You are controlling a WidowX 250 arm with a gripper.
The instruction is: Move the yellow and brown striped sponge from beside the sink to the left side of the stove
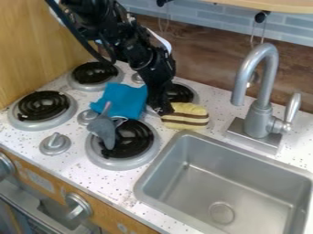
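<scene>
From where I stand, the black gripper (163, 109) is right at the left end of the yellow-and-brown striped toy (186, 116), though I can't tell whether it's open or closed. The toy lies just behind the sink (178, 145), so a sideways nudge could tip it over the rim; swinging the other way might drag the blue cloth (125, 100) and the grey utensil (104, 129).
</scene>
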